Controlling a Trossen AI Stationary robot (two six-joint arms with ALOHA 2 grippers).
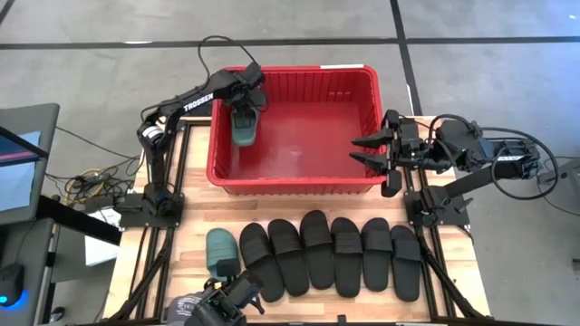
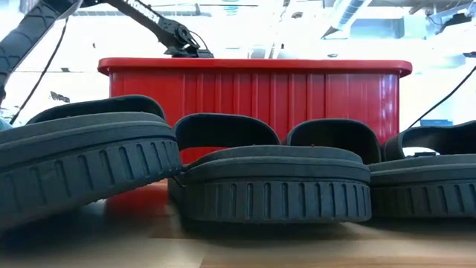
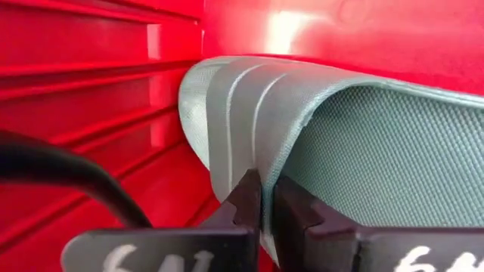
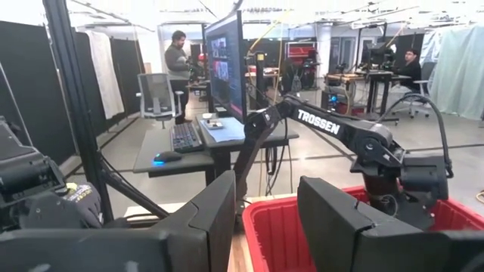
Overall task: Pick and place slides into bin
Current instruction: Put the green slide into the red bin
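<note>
High view. The red bin (image 1: 294, 122) stood at the far half of the table (image 1: 453, 258). The left gripper (image 1: 246, 101) reached into the bin's far-left corner, clamped on a sage-green slide (image 1: 245, 127) that hung inside the bin near its left wall. The right gripper (image 1: 367, 151) hovered at the bin's right rim, its two fingers parted about halfway and holding nothing. On the near side of the bin, a row of slides lay side by side: a second green slide (image 1: 220, 252) at the left end, then six black slides (image 1: 331, 254) touching one another.

Low view. Black slide soles (image 2: 275, 190) filled the foreground, directly before the bin's ribbed near wall (image 2: 253, 93). The left arm (image 2: 160, 26) descended behind the bin's rim.

Left wrist view. The left gripper's fingers (image 3: 246, 200) pinched the ribbed edge of the green slide (image 3: 363, 151), with the bin's red wall (image 3: 91, 91) close behind it.

Right wrist view. The right gripper's fingers (image 4: 344, 219) stood apart and empty over the bin's rim (image 4: 272, 208). Beyond the bin, desks, a monitor (image 4: 225, 64) and two people (image 4: 178, 60) showed in the room.
</note>
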